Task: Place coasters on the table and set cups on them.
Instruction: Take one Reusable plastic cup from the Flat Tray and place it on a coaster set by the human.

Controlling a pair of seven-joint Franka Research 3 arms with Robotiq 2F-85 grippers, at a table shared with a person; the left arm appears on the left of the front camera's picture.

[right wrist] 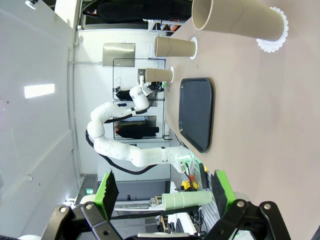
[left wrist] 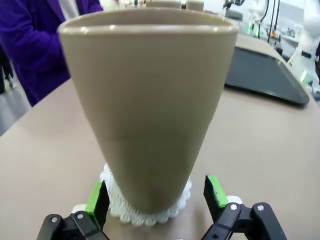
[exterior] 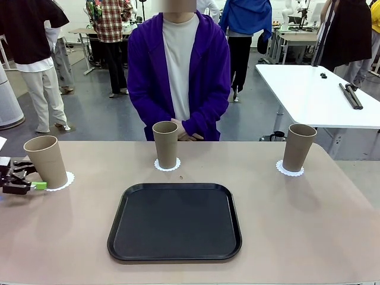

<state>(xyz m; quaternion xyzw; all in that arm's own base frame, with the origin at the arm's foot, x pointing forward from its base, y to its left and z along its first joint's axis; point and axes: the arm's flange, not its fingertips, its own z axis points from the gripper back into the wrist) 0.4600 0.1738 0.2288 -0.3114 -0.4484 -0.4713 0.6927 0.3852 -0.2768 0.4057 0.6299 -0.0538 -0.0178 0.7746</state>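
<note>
Front view: all three cups (exterior: 165, 144) sat on coasters (exterior: 290, 170); left fingers (left wrist: 216, 192) wide apart, empty, flanking the cup; right fingers (right wrist: 222, 189) spread, empty. Task probably complete; next, retract.

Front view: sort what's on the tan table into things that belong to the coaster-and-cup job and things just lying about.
Belongs to the job:
- left cup on its coaster
- middle cup on its coaster
- right cup on its coaster
- the table itself

Just lying about:
- black tray, bare, in the middle
</note>
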